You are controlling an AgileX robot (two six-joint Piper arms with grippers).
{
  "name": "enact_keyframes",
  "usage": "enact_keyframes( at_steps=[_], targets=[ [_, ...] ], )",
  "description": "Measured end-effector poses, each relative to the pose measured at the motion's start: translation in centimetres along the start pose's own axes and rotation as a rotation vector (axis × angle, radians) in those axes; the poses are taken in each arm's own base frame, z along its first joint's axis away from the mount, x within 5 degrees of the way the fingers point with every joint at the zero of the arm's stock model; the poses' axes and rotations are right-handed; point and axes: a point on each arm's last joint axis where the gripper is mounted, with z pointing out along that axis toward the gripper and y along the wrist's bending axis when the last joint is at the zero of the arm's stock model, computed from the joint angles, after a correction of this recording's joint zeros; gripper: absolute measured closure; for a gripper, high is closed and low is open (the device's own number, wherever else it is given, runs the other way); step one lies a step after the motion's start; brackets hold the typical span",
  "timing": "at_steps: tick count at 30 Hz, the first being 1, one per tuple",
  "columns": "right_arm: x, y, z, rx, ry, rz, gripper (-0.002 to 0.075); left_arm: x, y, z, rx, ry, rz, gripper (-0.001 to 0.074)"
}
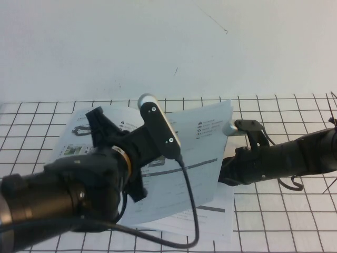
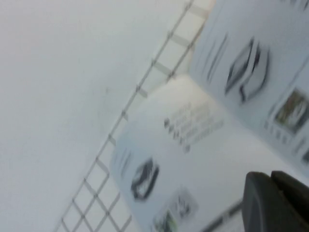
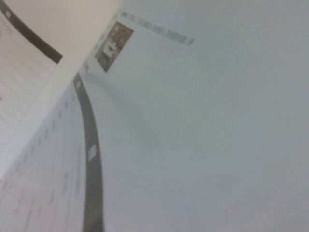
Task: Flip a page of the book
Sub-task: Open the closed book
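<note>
The book [image 1: 73,141] lies open on the gridded mat, a thin white booklet with small photos and dark bars. Its right-hand page [image 1: 202,158] is lifted and curved up over the stack. My right gripper [image 1: 227,173] reaches in from the right to that page's outer edge, with its tip hidden behind the sheet. The right wrist view shows the page mostly plain [image 3: 217,121], with a small photo and a line of print, beside a printed table page [image 3: 38,183]. My left gripper [image 1: 138,147] hovers over the book's middle. Its fingers [image 2: 277,203] sit close together above the book [image 2: 203,159].
The white mat with black grid lines [image 1: 284,221] covers the near table, and plain white surface [image 1: 168,47] lies beyond. My left arm's camera and cable [image 1: 192,221] hang over the book's middle. More of the book's pages [image 1: 216,221] lie flat under the lifted one.
</note>
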Motion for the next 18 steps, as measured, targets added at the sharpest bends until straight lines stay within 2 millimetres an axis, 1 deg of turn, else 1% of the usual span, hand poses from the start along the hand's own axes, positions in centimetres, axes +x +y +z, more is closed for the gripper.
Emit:
enact_keyframes(
  at_steps=[1, 3, 4, 6, 8, 11, 13, 15, 18],
  targets=[
    [0.0, 0.0, 0.0, 0.000, 0.000, -0.001, 0.0725, 0.3, 0.3, 0.1, 0.011, 0.077, 0.024, 0.0737],
    [0.0, 0.0, 0.0, 0.000, 0.000, -0.001, 0.0725, 0.9, 0.4, 0.1, 0.101, 0.194, 0.018, 0.0737],
    [0.0, 0.0, 0.0, 0.000, 0.000, -0.001, 0.0725, 0.8, 0.1, -0.1, 0.179, 0.227, 0.007, 0.0737],
    [0.0, 0.0, 0.0, 0.000, -0.001, -0.001, 0.0725, 0.4, -1.0, -0.7, 0.349, 0.238, -0.027, 0.0737],
    [0.0, 0.0, 0.0, 0.000, -0.001, -0.001, 0.0725, -0.5, -2.3, -1.4, 0.507, 0.174, -0.030, 0.0737],
    [0.0, 0.0, 0.0, 0.000, -0.001, -0.001, 0.0725, -2.0, -4.1, -2.4, 0.652, 0.037, -0.007, 0.0737],
    [0.0, 0.0, 0.0, 0.000, -0.001, -0.001, 0.0725, -3.0, -5.2, -3.0, 0.707, -0.033, 0.010, 0.0737],
    [0.0, 0.0, 0.0, 0.000, -0.002, 0.001, 0.0725, -3.5, -6.3, -3.4, 0.748, -0.068, 0.034, 0.0737],
    [0.0, 0.0, 0.0, 0.000, -0.004, 0.003, 0.0725, -4.0, -7.9, -3.1, 0.775, -0.087, 0.070, 0.0737]
  ],
)
